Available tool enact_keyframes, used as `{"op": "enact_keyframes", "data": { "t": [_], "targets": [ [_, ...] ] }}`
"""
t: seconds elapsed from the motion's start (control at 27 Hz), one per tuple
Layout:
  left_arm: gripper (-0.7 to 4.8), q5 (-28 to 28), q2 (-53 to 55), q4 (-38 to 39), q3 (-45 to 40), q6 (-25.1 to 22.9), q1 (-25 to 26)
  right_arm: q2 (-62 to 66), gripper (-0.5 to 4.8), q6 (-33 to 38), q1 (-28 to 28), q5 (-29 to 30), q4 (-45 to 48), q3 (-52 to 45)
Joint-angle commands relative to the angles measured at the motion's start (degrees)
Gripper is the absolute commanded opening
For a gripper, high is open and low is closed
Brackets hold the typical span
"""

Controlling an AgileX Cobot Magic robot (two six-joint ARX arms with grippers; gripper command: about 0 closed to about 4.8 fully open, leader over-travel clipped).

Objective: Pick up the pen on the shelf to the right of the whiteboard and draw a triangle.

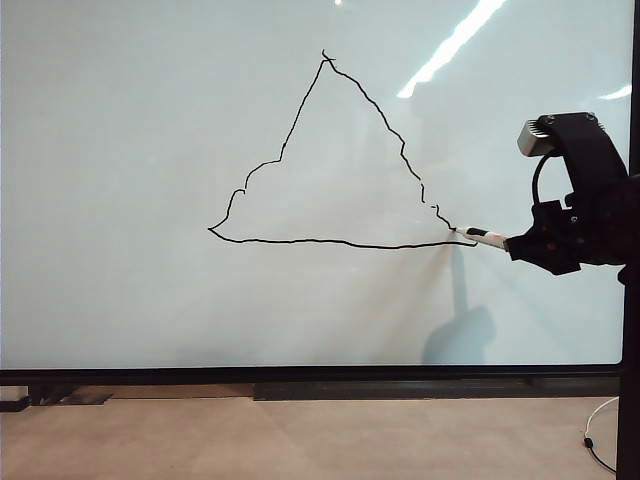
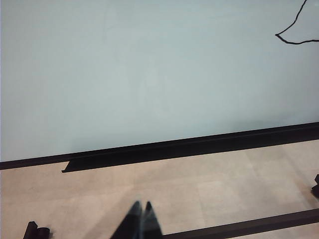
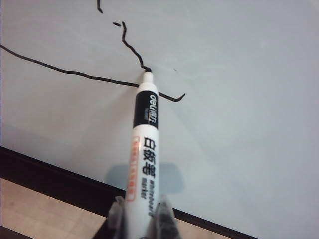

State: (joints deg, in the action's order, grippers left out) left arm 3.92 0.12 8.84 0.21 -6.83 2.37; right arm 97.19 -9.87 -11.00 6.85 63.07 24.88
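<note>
Right gripper at whiteboard right side, clenched on pen; tip touching triangle lower right corner. Left gripper clenched, empty, pointing at whiteboard.

- The floor is pale beige and smooth, with faint seams like big tiles.
- A long black ledge runs low along the wall, just above the floor.
- A thin white cable curls on the floor at the far right.
- Bright ceiling lights show as white streaks of shine high up on the right.
- A soft grey shadow falls low on the right.
- A dark bar lies across the floor in the left wrist view.
</note>
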Motion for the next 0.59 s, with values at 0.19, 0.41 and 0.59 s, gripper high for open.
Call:
{"op": "enact_keyframes", "data": {
  "t": [0.19, 0.41, 0.59],
  "targets": [
    [-0.05, 0.15, 0.04, -0.31, 0.2, -0.04, -0.02, 0.09, -0.05, 0.66, 1.11, -0.5, 1.07, 0.09],
    [-0.05, 0.15, 0.04, -0.31, 0.22, -0.04, -0.02, 1.9, -0.05, 0.94, 1.55, -0.33, 2.73, -0.94],
    [-0.05, 0.13, 0.04, -0.28, 0.2, -0.04, -0.02, 2.58, -0.05, 0.94, 2.05, -0.31, 4.74, -1.88]
  ]
}}
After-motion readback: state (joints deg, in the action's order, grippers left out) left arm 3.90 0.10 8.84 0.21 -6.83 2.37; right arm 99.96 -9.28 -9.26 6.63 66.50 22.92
